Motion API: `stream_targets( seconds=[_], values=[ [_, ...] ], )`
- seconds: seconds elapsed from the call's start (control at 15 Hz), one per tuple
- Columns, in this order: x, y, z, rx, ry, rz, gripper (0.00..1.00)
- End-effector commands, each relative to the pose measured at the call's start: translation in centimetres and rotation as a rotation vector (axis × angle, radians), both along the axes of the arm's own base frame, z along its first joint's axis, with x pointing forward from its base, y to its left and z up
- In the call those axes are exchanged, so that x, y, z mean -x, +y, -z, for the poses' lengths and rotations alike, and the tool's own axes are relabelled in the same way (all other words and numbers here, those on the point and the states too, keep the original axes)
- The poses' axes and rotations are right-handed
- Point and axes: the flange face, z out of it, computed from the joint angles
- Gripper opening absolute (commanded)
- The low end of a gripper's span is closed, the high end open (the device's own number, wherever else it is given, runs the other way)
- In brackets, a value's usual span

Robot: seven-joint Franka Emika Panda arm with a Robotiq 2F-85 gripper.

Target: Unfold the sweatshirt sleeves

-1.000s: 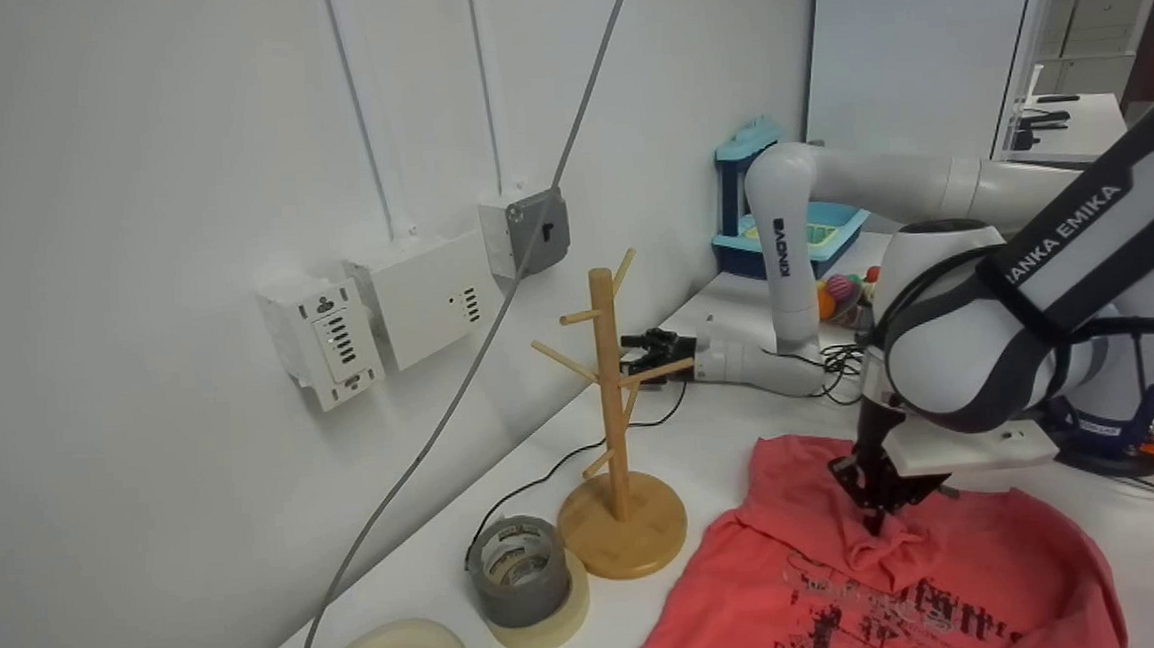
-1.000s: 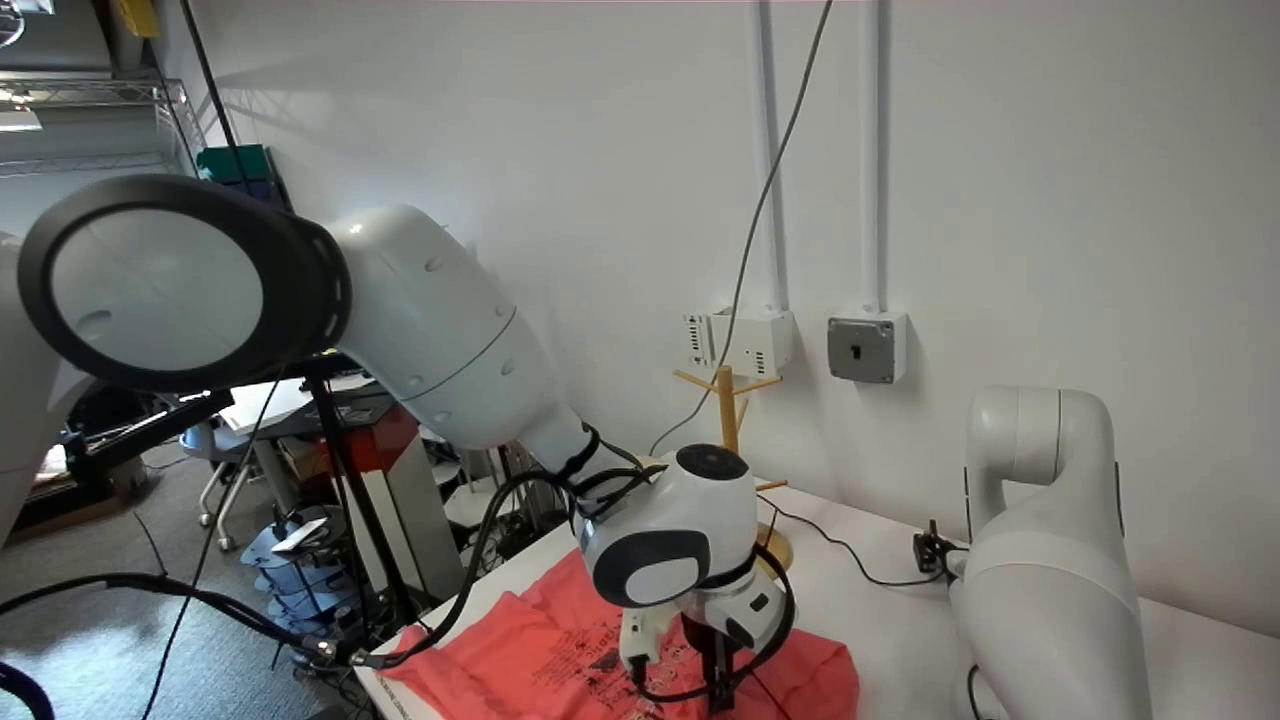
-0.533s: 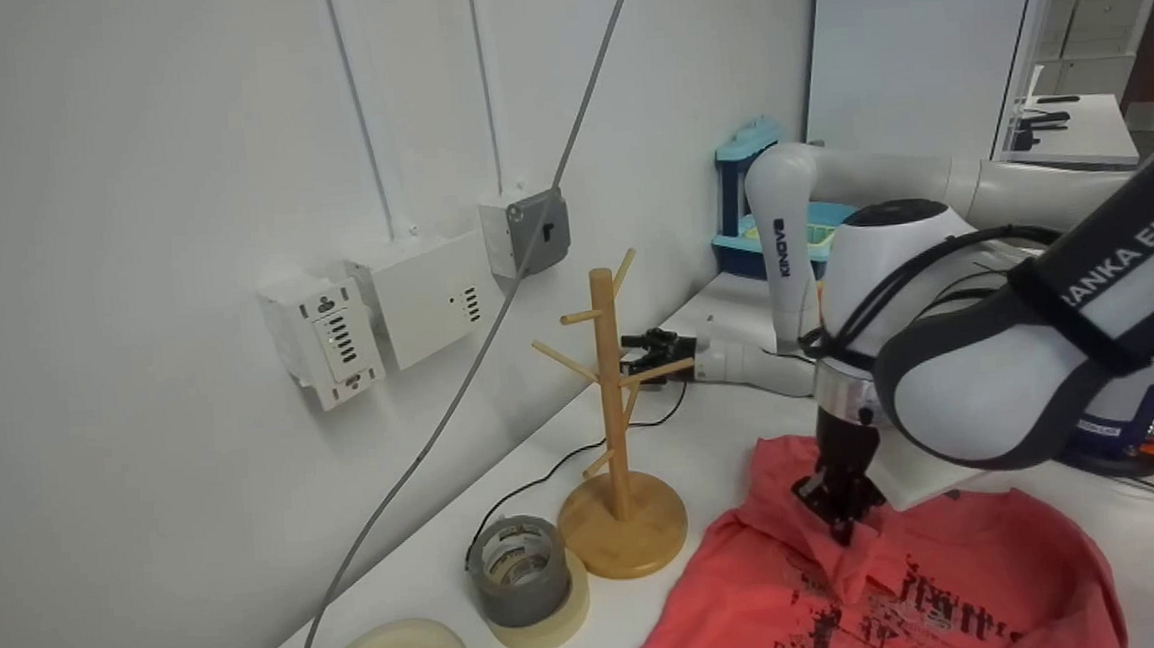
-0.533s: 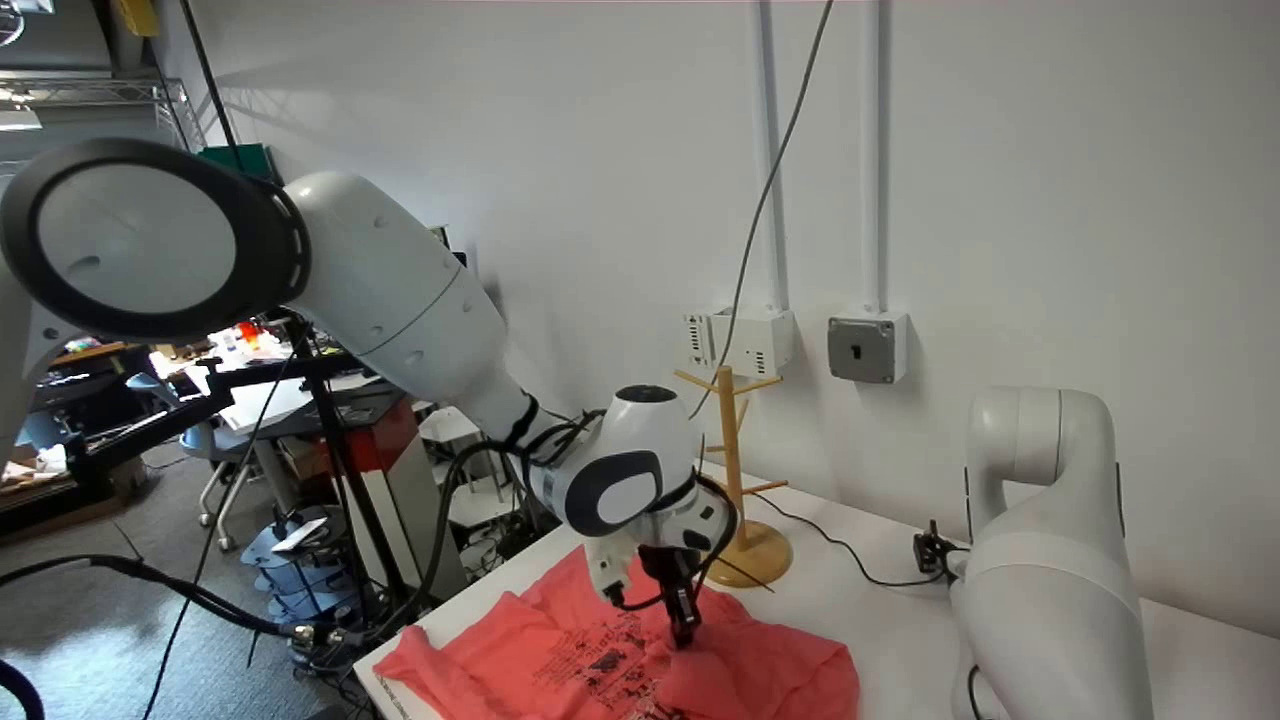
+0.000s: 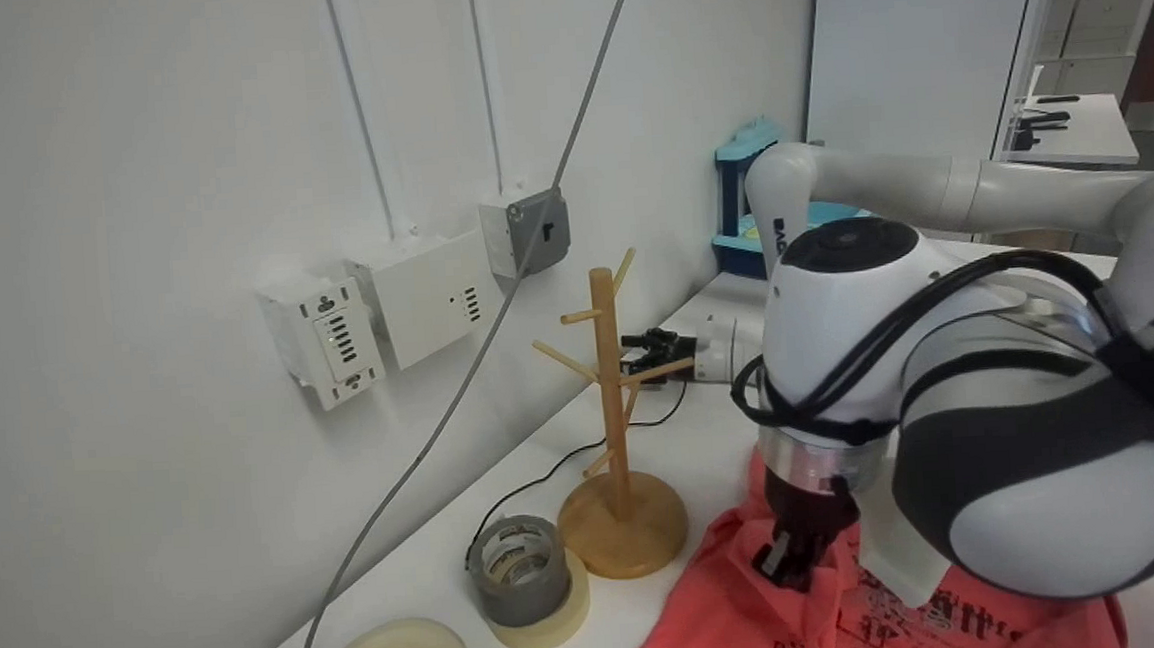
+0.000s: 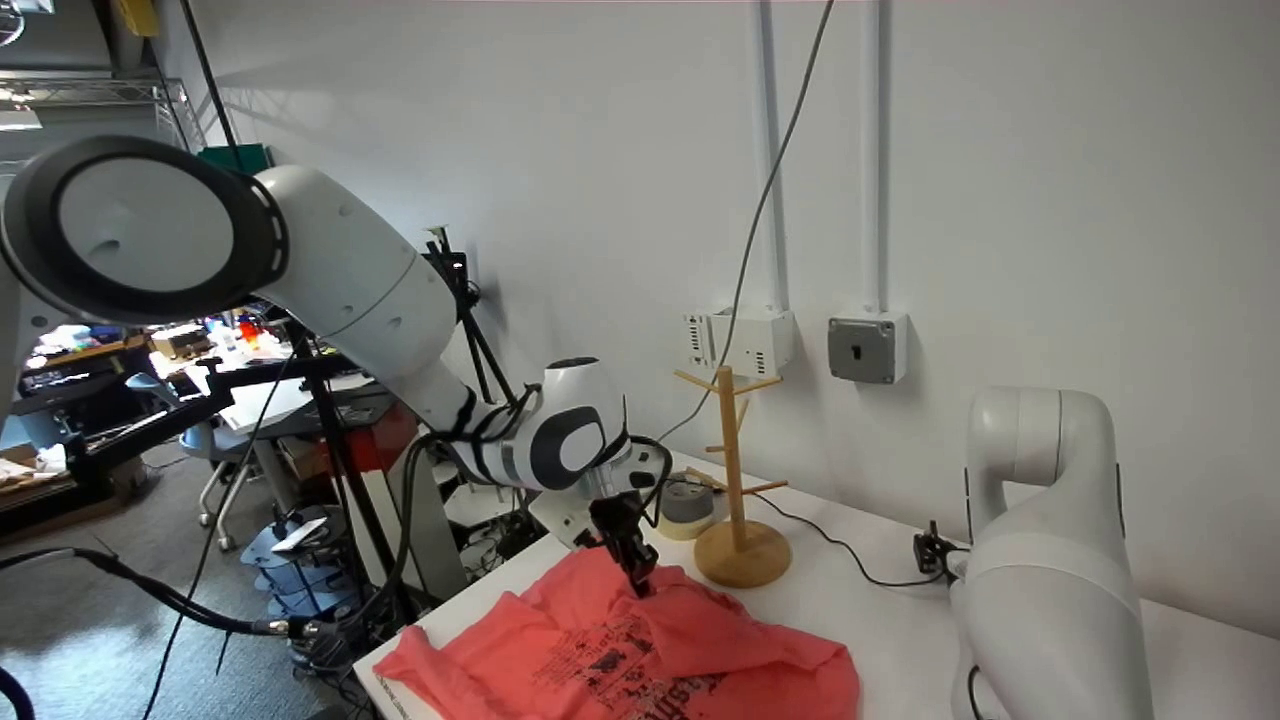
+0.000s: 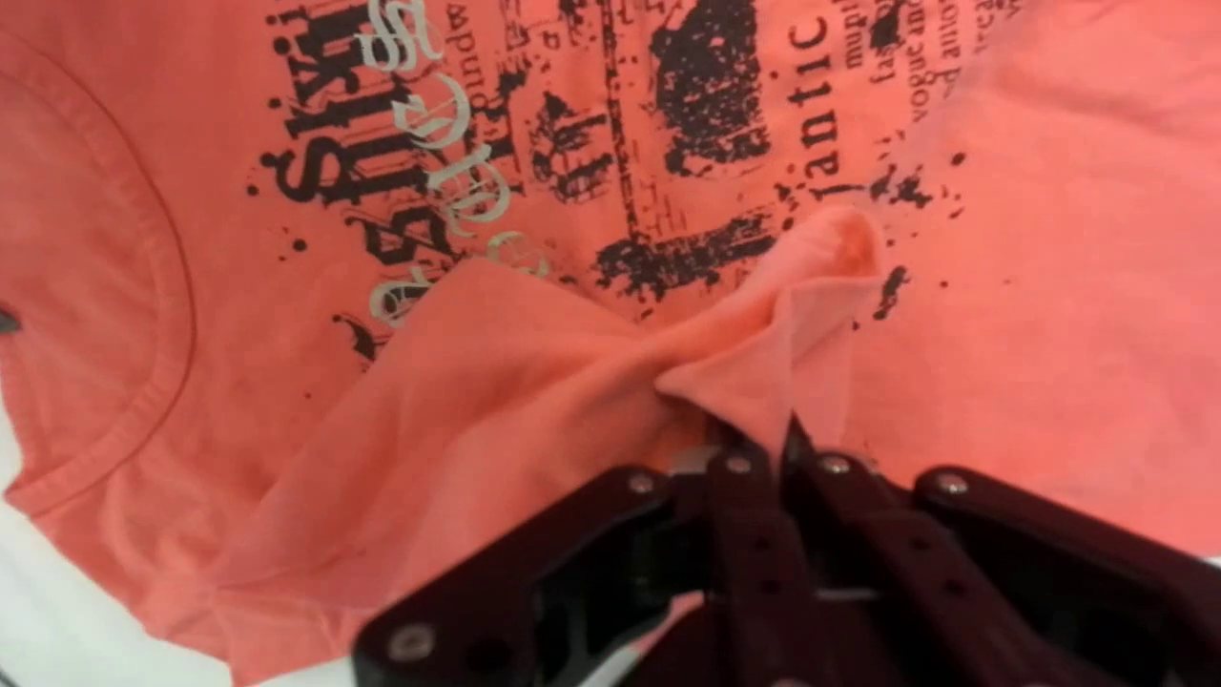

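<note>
Sweatshirt (image 6: 600,640) lies print-up on the worktop (image 6: 895,645), what looks like one sleeve (image 7: 496,382) folded inward over its front; the hand (image 7: 777,439), nearly closed, pinches a bit of that sleeve, so unfolding looks begun but far from finished, and whether the other sleeve is laid out I cannot tell

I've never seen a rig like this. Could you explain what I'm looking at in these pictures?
The jointed white-and-black machine is a robot arm. Two pictures come from cameras standing outside it; the close-up comes from one on its wrist. On the white table lies a printed coral-red sweatshirt; near it are a wooden mug tree and stacked tape rolls. The arm's end effector pinches cloth, apparently a sleeve folded over the front. A second arm also shows.
</note>
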Motion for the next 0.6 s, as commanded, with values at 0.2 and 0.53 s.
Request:
stream_targets(
  seconds=[0.2,0.53],
  values=[
    [1.0,6.0,0.1,0.076,-0.037,-0.226,0.01],
    [0.8,10.2,0.5,0.092,-0.081,-0.33,0.01]
  ],
)
